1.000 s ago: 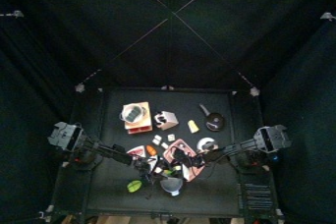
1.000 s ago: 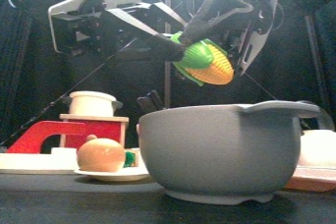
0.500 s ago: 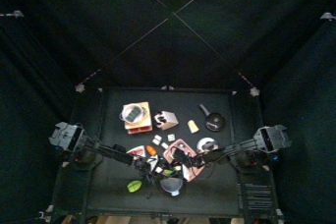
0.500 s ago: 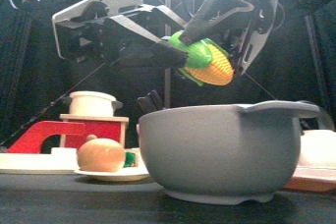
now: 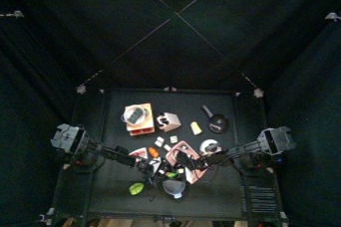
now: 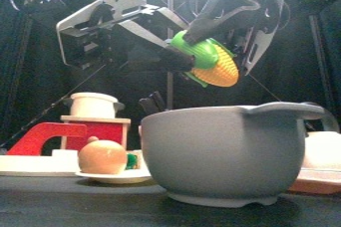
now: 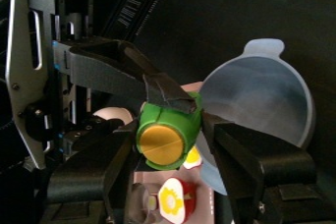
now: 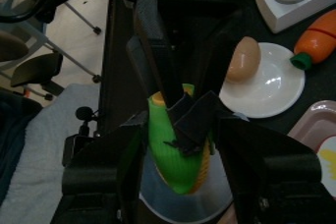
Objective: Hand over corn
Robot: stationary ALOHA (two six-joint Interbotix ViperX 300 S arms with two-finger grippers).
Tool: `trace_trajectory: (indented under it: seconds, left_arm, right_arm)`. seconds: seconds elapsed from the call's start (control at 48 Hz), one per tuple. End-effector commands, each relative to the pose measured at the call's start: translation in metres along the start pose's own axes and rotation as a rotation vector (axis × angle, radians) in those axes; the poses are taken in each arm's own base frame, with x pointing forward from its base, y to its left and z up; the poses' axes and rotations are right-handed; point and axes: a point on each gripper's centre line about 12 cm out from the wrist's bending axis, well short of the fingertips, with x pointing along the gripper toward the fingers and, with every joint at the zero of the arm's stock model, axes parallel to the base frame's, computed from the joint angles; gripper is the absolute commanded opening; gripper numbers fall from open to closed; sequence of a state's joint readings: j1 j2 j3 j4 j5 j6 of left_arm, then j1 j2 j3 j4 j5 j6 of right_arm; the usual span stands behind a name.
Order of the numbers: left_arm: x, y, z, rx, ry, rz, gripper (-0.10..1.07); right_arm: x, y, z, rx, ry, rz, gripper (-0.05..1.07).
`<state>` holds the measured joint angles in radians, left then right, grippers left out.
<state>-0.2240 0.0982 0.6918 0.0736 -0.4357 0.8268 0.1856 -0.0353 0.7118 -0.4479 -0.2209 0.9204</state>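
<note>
Corn (image 6: 210, 61) clamped in right tool (image 6: 229, 44), left tool (image 6: 170, 56) around its green end

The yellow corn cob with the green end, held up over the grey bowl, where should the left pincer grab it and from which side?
Grip the yellow and green corn cob by its green end, coming from the picture's left in the front view. The right pincer already clamps the middle, and the cob tilts its green end toward the left pincer, whose jaws flank it.

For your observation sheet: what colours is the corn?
Yellow kernels, green husk end on the corn; clearest in the front view.
</note>
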Motion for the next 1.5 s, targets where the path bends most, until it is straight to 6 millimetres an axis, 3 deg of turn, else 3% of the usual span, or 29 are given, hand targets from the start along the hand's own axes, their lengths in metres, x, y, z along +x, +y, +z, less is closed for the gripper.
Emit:
trace_trajectory:
  seconds: [0.0,0.417,0.875,1.167,1.479]
  left_arm:
    - [0.0,0.006,0.005,-0.005,-0.013,0.017,0.75]
    - [-0.003,0.002,0.003,-0.053,0.002,0.021,0.74]
    - [-0.007,0.0,0.001,-0.124,0.021,0.036,0.74]
    - [-0.02,0.005,0.009,-0.316,0.044,0.1,0.73]
    - [-0.042,0.028,0.022,-0.578,0.004,0.276,0.73]
  right_arm:
    - [-0.004,0.008,0.016,-0.002,-0.045,0.025,0.77]
    - [-0.007,0.008,0.017,0.036,-0.055,0.021,1.0]
    - [-0.022,0.008,0.019,0.037,-0.052,-0.005,1.0]
    - [-0.045,0.01,0.015,0.053,-0.072,0.008,1.0]
    - [-0.052,0.007,0.013,0.106,-0.078,0.001,1.0]
